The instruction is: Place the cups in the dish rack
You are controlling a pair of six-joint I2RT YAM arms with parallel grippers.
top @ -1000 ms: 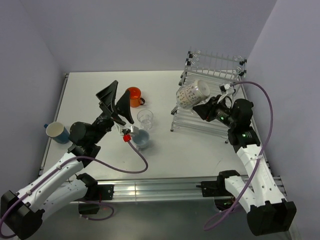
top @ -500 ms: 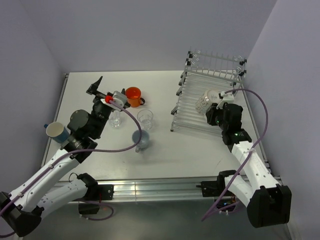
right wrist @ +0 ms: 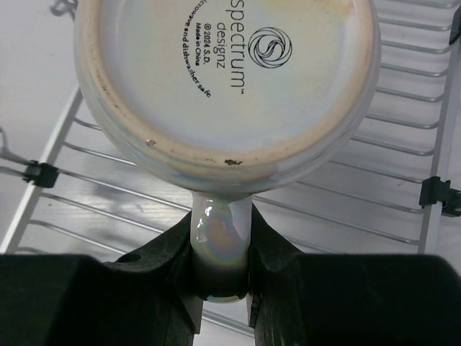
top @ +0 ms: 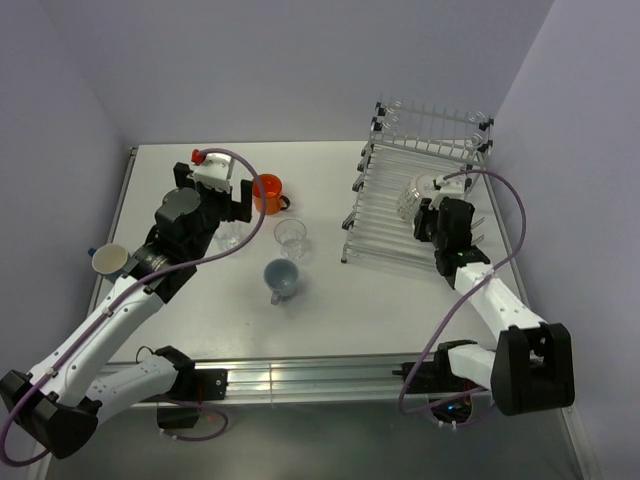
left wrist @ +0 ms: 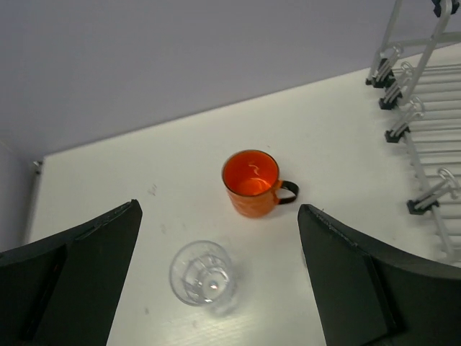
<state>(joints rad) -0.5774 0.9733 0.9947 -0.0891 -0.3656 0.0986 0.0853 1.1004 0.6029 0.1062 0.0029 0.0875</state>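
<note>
Clamping the handle of a white mug (right wrist: pixel 227 72) between clenched jaws, the right gripper (right wrist: pixel 220 249) holds the cup over the thin wires of the dish rack (right wrist: pixel 403 130), which stands at the far right of the table (top: pixel 400 300). The mug's base, printed with a maker's mark, faces the wrist camera, and its pearly handle is pinched between the two black fingers (right wrist: pixel 144 288). Whether the mug touches the rack's rods cannot be told.

On the left side of the table, the left gripper (left wrist: pixel 217 216) hangs with its jaws spread wide and nothing between them. Below it, an orange mug (left wrist: pixel 250 180) sits upright on the white surface, its dark handle turned right towards the rack. A clear tumbler (left wrist: pixel 204 272) stands just near of the mug, slightly to the left.

From overhead, a second tumbler (top: pixel 290 238) stands near the middle of the table, right of the first. A blue-grey cup (top: pixel 281 278) sits just nearer than it. A blue mug (top: pixel 108 260) with a pale inside sits at the table's left edge, beside the left arm and well apart from the rack.
</note>
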